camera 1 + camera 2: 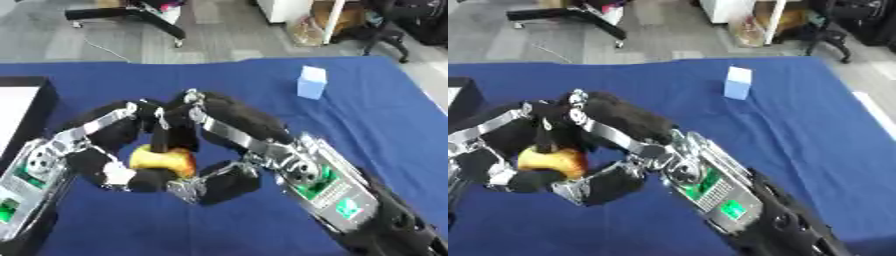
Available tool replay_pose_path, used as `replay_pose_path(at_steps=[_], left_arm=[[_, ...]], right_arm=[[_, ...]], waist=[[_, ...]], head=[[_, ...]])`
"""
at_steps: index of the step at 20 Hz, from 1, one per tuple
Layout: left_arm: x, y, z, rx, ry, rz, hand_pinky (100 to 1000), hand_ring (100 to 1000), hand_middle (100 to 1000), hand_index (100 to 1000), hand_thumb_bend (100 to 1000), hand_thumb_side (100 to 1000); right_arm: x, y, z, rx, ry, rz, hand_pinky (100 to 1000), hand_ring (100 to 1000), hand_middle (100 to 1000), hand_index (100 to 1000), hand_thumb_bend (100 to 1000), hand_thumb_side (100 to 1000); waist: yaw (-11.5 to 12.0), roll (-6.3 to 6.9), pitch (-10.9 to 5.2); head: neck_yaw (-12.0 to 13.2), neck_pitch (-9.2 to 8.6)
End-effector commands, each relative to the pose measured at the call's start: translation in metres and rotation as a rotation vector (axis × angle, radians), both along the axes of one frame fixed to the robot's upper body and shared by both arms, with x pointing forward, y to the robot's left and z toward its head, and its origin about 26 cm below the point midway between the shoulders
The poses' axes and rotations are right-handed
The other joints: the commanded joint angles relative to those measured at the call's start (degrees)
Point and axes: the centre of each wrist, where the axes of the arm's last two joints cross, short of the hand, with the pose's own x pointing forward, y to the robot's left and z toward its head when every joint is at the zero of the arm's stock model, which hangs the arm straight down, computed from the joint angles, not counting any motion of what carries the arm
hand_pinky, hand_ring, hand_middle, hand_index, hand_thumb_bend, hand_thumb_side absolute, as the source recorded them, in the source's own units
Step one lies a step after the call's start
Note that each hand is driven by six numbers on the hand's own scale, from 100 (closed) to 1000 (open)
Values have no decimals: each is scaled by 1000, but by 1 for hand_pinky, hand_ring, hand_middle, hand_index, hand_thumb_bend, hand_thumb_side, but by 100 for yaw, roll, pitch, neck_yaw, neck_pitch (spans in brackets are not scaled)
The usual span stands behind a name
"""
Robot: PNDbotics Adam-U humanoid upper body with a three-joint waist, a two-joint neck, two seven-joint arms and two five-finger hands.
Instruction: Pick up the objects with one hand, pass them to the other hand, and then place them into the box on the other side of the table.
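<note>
- Your two hands meet over the blue table [367,115], left of centre, with a yellow-orange object [162,159] caught between them.
- The object is rounded, yellow with an orange-red patch on its right side; looks like fruit, but you cannot tell which kind.
- Left hand [109,150] comes in from the left edge. Its fingers curl over the top and down the left side of the object, thumb below it. It holds the object.
- Right hand [214,150] comes in from the lower right. Long fingers arch over the top, thumb [210,184] tucked under the object's right side. Its fingers curl round the object too.
- The fingertips of both hands overlap above the object; which hand carries the weight cannot be told.
- The object is held clear of the cloth.
- A small light-blue box [311,82] stands upright far right on the table, well apart from the hands.
- A dark-rimmed box [39,100] with a white inside sits at the left edge.
</note>
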Motion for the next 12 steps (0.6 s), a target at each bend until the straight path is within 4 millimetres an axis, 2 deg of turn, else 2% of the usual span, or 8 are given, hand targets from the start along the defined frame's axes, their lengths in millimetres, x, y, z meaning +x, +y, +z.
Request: replay_pose_path(at_steps=[1, 8, 12], left_arm=[[-2, 2, 13, -16, -31, -13, 725, 643, 523, 711, 591, 429], [-2, 2, 13, -21, -22, -28, 705, 604, 483, 669, 514, 397], [-2, 1, 13, -18, -21, -30, 682, 579, 460, 648, 429, 331]], right_arm=[[0, -3, 3, -15, -25, -10, 313, 386, 302, 291, 129, 100], [0, -3, 2, -13, -24, -14, 318, 390, 307, 300, 137, 100], [-1, -3, 2, -10, -19, -16, 324, 396, 315, 310, 145, 100]], waist=[[6, 16, -55], [11, 16, -52], [7, 19, -53]], head=[[39, -51], [100, -10], [152, 20]])
